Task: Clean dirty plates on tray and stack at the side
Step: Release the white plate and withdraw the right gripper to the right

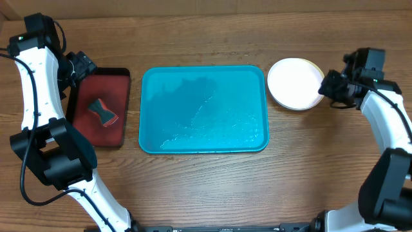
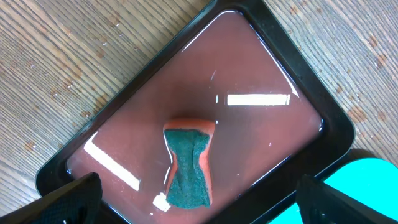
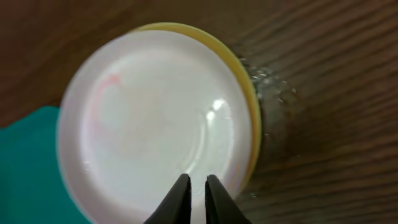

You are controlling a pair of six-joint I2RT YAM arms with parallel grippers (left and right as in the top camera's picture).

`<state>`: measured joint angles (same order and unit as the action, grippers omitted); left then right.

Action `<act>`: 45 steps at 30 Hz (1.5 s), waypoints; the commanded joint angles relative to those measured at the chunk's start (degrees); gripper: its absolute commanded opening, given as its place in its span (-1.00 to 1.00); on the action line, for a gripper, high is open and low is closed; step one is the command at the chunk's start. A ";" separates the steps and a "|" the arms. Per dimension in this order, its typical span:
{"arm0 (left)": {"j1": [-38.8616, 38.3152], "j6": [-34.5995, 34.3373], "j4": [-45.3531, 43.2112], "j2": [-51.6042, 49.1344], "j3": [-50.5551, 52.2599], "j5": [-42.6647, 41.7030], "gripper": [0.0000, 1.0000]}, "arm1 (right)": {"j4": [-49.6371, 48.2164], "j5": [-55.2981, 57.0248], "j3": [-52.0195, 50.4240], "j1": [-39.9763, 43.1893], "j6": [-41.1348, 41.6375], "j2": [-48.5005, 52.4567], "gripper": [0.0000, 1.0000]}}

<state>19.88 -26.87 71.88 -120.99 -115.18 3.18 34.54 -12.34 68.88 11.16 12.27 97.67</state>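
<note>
The turquoise tray (image 1: pixel 203 109) lies in the middle of the table with no plates on it, only a film of water. A plate stack stands on the wood right of it, with the white plate (image 1: pixel 294 82) on top. In the right wrist view the white plate (image 3: pixel 149 118) shows a faint pink smear, and the yellow-green plate's rim (image 3: pixel 250 106) peeks out beneath. The mint-blue plate is hidden. My right gripper (image 1: pixel 328 87) is at the stack's right edge, its fingers (image 3: pixel 198 179) together over the white plate and holding nothing. My left gripper (image 1: pixel 77 67) is open above the dark-red tray.
The narrow dark-red tray (image 1: pixel 100 106) with black rim lies left of the turquoise tray and holds a green-and-orange sponge (image 2: pixel 189 165) in shallow water. My open left fingers (image 2: pixel 199 199) hover high above and to one side of the sponge. Water drops lie on the wood beside the plate stack (image 3: pixel 267 81).
</note>
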 commanded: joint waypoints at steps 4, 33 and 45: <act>-0.02 0.04 0.09 0.24 -0.44 -0.02 1.00 | -1.49 1.20 -0.57 -5.57 -0.13 2.67 -0.92; -0.02 0.04 0.09 0.24 -0.44 -0.02 1.00 | 2.25 12.24 -1.11 -6.97 6.27 7.91 -0.92; -0.02 0.04 0.09 0.24 -0.44 -0.02 1.00 | 2.21 18.49 -1.81 -6.91 7.08 7.85 -0.93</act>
<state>19.88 -26.87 71.88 -120.97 -115.18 3.18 36.64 3.62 67.05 4.14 19.27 105.49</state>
